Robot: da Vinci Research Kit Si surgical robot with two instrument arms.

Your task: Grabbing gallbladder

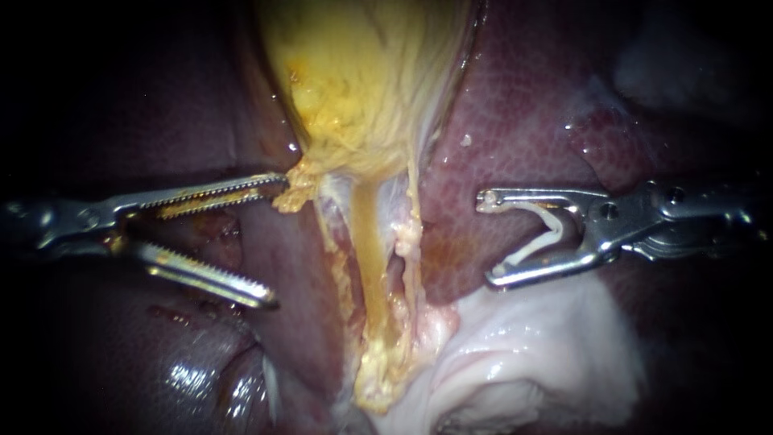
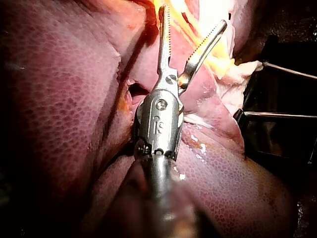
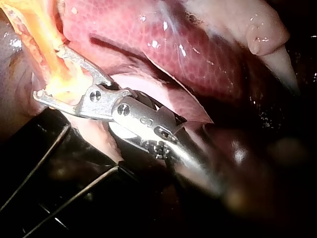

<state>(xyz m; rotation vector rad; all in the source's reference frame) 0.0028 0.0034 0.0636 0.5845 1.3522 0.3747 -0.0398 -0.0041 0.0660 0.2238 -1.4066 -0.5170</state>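
Observation:
The yellow gallbladder (image 1: 362, 80) hangs from the top centre and narrows to a frayed yellow stalk (image 1: 372, 242) running down between the lobes. My left instrument (image 1: 274, 242) comes in from the left with its toothed jaws open. Its upper jaw tip touches the yellow fringe at the gallbladder's neck, and its lower jaw lies over the liver. In the left wrist view these jaws (image 2: 193, 20) gape toward the yellow tissue. My right instrument (image 1: 487, 239) stands right of the stalk, apart from it, with its jaws wide apart and a white clip (image 1: 543, 234) seated between them.
Dark red liver (image 1: 523, 121) lies on both sides of the stalk. Pale white tissue (image 1: 531, 346) bulges below the right instrument. Thin metal rods (image 3: 44, 163) cross the dark space beside the right instrument's shaft.

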